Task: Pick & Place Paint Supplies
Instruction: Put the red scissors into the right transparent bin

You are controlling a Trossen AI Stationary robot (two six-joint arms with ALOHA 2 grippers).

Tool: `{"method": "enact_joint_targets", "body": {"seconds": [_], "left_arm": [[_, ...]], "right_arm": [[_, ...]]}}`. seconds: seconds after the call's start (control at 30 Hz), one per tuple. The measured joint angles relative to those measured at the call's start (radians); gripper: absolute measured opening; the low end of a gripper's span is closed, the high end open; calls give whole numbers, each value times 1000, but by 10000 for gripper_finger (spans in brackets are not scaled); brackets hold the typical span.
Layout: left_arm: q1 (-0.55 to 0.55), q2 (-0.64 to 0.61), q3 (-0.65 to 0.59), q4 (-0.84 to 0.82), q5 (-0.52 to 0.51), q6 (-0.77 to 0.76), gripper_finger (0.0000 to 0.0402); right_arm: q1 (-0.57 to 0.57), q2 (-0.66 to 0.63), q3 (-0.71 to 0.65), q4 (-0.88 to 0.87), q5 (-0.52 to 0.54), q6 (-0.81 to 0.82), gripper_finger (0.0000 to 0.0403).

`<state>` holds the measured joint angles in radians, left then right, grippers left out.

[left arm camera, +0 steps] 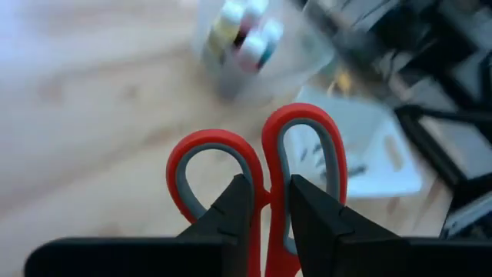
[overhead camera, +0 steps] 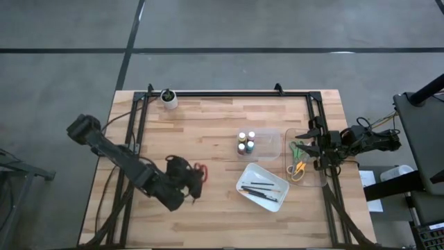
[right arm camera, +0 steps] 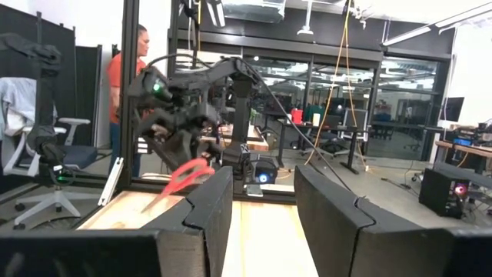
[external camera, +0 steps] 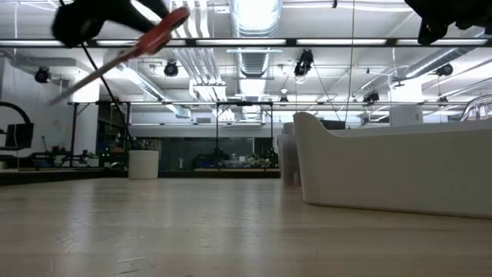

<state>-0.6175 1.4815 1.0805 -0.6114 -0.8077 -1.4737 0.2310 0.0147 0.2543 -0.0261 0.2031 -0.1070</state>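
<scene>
**Red scissors up in the air**

The left gripper pinches the red scissors between the two loops, lifted off the table. I think it should carry them slowly so they don't slip. The right gripper waits by the clear box, fingers apart, holding nothing.

The setting is looking like a robotics lab or an open industrial workshop. A wooden table with a black metal frame is standing on a grey concrete floor marked with dark lines. Across the room, exposed silver ducting and strip lights are running along the ceiling. Glass partitions are dividing the space, with office chairs and what may be further equipment benches sitting beyond. A person in an orange top is standing behind the table.
</scene>
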Motion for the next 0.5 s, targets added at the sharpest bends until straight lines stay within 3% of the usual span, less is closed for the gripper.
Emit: {"method": "enact_joint_targets", "body": {"seconds": [0.23,0.5], "left_arm": [[79,-7,0,253,-47,351,68],[186,-6,-1,503,17,528,68]], "right_arm": [[0,0,0,0,0,1,139],[0,0,0,0,0,0,139]]}}
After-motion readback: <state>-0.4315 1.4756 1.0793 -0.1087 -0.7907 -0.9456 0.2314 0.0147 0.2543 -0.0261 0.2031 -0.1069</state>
